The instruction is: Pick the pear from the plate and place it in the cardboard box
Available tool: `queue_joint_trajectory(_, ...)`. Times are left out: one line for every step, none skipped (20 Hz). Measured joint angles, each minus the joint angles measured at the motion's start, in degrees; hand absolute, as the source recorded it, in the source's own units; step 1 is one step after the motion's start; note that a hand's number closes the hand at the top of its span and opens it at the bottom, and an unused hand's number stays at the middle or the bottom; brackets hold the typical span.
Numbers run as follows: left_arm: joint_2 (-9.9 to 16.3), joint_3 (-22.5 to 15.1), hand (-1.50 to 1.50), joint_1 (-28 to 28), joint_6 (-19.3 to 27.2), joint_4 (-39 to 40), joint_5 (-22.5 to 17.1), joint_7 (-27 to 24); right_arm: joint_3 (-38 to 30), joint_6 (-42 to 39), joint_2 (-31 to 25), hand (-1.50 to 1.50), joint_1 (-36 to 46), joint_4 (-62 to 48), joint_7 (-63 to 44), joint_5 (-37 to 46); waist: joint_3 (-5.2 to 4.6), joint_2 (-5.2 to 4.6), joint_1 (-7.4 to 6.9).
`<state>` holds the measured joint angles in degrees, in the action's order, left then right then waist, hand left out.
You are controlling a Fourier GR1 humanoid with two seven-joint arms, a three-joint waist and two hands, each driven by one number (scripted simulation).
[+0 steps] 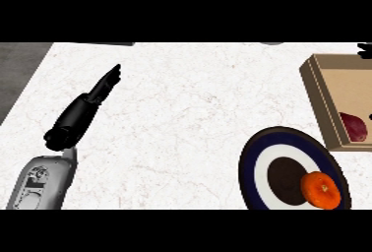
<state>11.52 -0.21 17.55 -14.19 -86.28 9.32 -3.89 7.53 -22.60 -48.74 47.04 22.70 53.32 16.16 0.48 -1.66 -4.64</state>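
Note:
A dark red fruit, which may be the pear, lies inside the cardboard box at the right edge, against the box's near wall. The round plate, dark blue rim, white ring, dark centre, sits at the lower right and carries an orange round fruit. My left hand rests far to the left on the counter, fingers straight and pointing away, holding nothing. Only small black bits of my right hand show at the right edge above the box; the remainder lies outside the view.
The white marble counter spreads between the left hand and the plate. Its left edge borders a dark grey floor strip. The box is cut off by the view's right edge.

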Motion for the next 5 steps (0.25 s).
queue_joint_trajectory(0.00,0.03,0.00,-0.03,0.05,0.00,0.03,-0.07,-1.08,-1.49,0.34,-1.50,0.35,-1.03,-1.25,-1.94,-0.01,-0.05,0.00)
queue_joint_trajectory(-0.17,-0.14,0.00,-0.14,0.12,-0.11,0.09,-0.13,-2.16,-3.00,0.58,-1.50,0.81,-2.10,-2.70,-3.78,-0.02,-0.06,-0.05)
queue_joint_trajectory(-0.23,-0.22,0.00,-0.18,0.16,-0.11,0.16,-0.16,-3.15,-4.54,0.53,-1.50,1.27,-3.07,-4.18,-5.46,-0.02,-0.10,0.00)
queue_joint_trajectory(-0.28,-0.19,0.00,0.03,0.13,-0.07,0.07,-0.07,-4.12,-5.96,0.52,-1.50,1.80,-4.01,-5.69,-7.04,-0.01,-0.18,0.02)
queue_joint_trajectory(-0.21,-0.17,0.00,0.05,0.03,-0.28,-0.02,-0.07,-5.19,-7.18,0.37,-1.50,2.27,-4.94,-7.09,-8.62,0.02,-0.23,-0.12)
